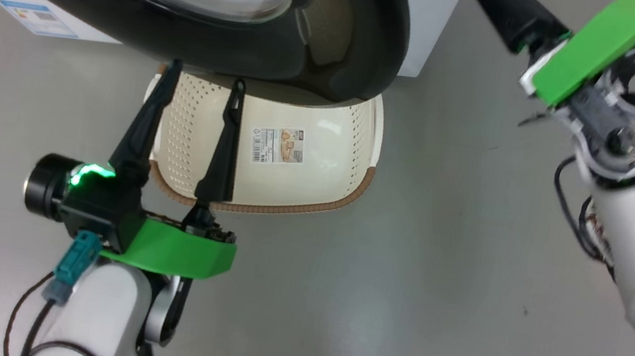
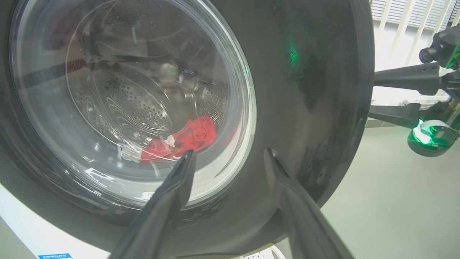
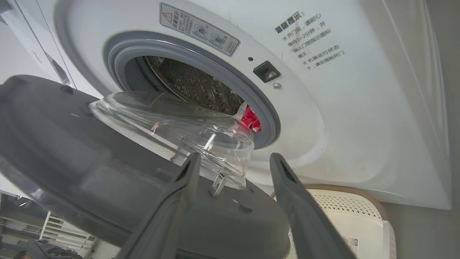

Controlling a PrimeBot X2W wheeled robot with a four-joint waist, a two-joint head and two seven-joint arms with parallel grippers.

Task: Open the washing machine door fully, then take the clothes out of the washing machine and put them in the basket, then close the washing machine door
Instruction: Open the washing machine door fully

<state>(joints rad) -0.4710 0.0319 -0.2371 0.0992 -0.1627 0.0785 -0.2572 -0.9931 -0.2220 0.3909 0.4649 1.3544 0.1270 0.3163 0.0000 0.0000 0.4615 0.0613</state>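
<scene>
The washing machine door [image 1: 341,51] stands part open, not yet swung fully back, and neither hand grips it. The right hand [image 3: 234,156] is at the door's free edge, on its inner side, fingers spread wide with nothing between them. The left hand [image 1: 206,77] hangs just in front of the door's outer face, low down, equally wide and empty. The red clothes [image 3: 249,118] lie behind the door, at the lower lip of the drum of the washing machine [image 3: 341,108] (through the door's glass they show as one small heap). The basket [image 1: 331,167] sits on the floor directly under the door, partly hidden by its black rim.

With nothing holding the door, it could drift back towards shut, and a hand reaching past it would then meet the bulging glass. The left hand is close enough to the door's outer face that a forward nudge would close it rather than open it. A garment released above the door's rim could miss the basket beneath.
</scene>
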